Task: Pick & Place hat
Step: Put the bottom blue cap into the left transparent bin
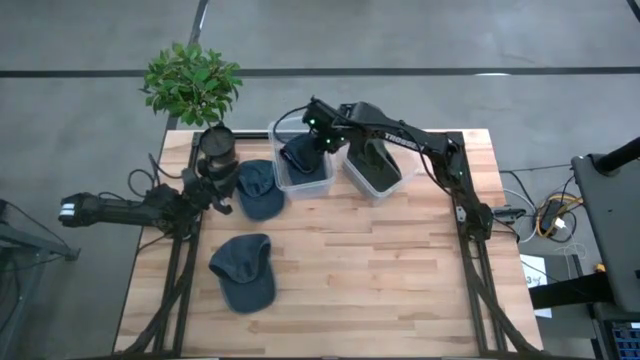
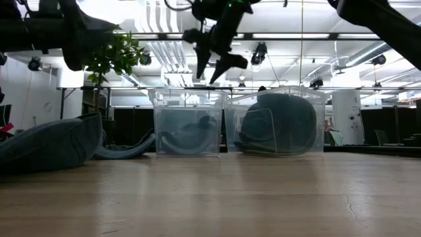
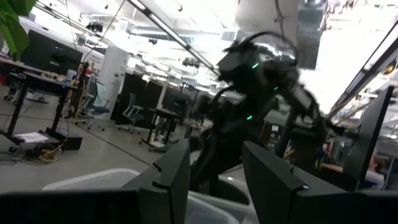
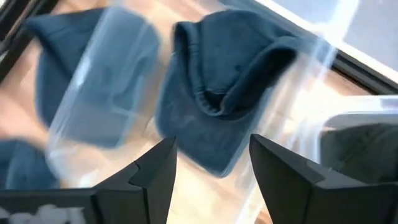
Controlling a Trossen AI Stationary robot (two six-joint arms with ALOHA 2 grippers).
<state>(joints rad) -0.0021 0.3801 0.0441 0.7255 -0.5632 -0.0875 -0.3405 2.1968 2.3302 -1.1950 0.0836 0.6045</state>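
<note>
Lying nearest the front edge of the wooden worktop is one blue hat, loose and untouched. Farther back, a second blue hat rests just beside a clear bin, close to the left end effector, which waits high at the left side with fingers spread. Inside that bin lies a third hat, crumpled. Directly above it hangs the right end effector, fingers spread and empty. A second clear bin beside it holds a darker hat. Judging by this, one placement looks finished; the next move likely calls for lifting clear and reaching toward a loose hat.
</note>
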